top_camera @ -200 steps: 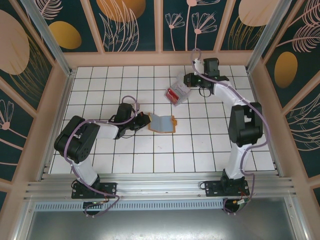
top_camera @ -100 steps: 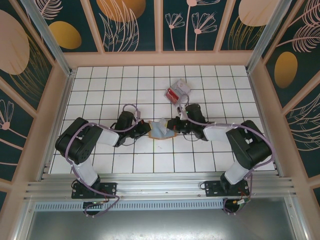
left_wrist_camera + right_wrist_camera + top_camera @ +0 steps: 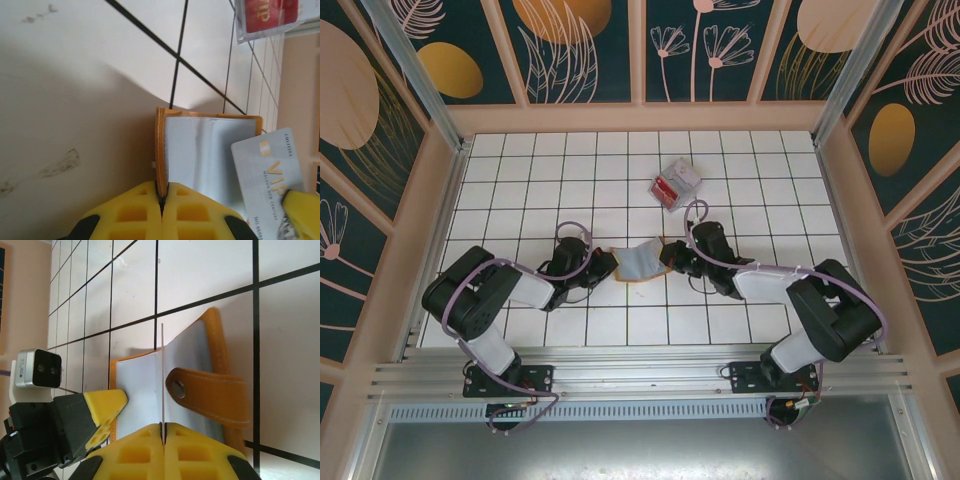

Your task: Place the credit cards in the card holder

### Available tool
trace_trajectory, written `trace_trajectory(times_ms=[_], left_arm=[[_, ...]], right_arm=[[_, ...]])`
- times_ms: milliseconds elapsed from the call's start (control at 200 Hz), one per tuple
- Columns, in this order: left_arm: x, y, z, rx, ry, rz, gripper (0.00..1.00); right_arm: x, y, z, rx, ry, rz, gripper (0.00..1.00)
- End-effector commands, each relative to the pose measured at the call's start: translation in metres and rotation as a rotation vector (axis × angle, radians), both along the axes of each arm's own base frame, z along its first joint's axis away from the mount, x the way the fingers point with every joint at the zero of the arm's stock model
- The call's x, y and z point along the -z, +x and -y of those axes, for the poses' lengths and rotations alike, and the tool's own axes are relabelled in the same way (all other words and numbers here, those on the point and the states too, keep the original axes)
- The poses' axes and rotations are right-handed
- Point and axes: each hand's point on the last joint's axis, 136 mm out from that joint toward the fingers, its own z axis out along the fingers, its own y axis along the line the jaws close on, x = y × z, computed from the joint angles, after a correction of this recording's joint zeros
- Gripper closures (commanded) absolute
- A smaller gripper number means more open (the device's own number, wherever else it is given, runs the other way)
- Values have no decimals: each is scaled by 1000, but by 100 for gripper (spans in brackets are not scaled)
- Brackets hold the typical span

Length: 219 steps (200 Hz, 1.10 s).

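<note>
holder (image 3: 638, 263): flat orange folder, grey lining, open, table (image 3: 570, 320) centre | card (image 3: 267, 182): thin whitish plastic, over lining | left gripper (image 3: 161, 192): 9 o'clock, low, pinching orange rim | right gripper (image 3: 163, 427): 3 o'clock, pinching card | clear box (image 3: 680, 176): 1 o'clock, red card (image 3: 666, 189) inside

My left gripper (image 3: 610, 266), clamped on the card holder (image 3: 640, 264), blocks its left edge; my right gripper (image 3: 668, 258), pinching a whitish card (image 3: 267, 182), closes off the right. The clear box (image 3: 675, 184) stands farther back, apart. Bare tiles (image 3: 620, 320) lie on the near side.
</note>
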Motion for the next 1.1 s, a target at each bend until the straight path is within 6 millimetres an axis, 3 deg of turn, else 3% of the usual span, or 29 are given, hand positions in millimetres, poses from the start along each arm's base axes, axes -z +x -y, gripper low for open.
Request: trace_trajectory(times_ms=[0, 80, 340, 365, 556, 811, 1091], left_arm=[[-12, 9, 6, -41, -42, 32, 100], [-15, 9, 10, -40, -65, 37, 100], [-16, 9, 11, -39, -68, 40, 100], [-5, 7, 10, -39, -53, 16, 100], [9, 3, 7, -36, -19, -14, 100], [33, -6, -2, -32, 68, -82, 100], [39, -6, 0, -22, 70, -94, 100]], right_arm=[[4, -3, -18, -61, 38, 2, 99], [13, -5, -28, -103, 39, -14, 99], [34, -6, -32, -129, 31, -56, 99], [35, -6, -33, -133, 30, -58, 99], [49, -5, -35, -137, 7, -100, 99], [60, 1, -34, -136, -152, -78, 98], [68, -2, -48, -175, -243, -47, 97]])
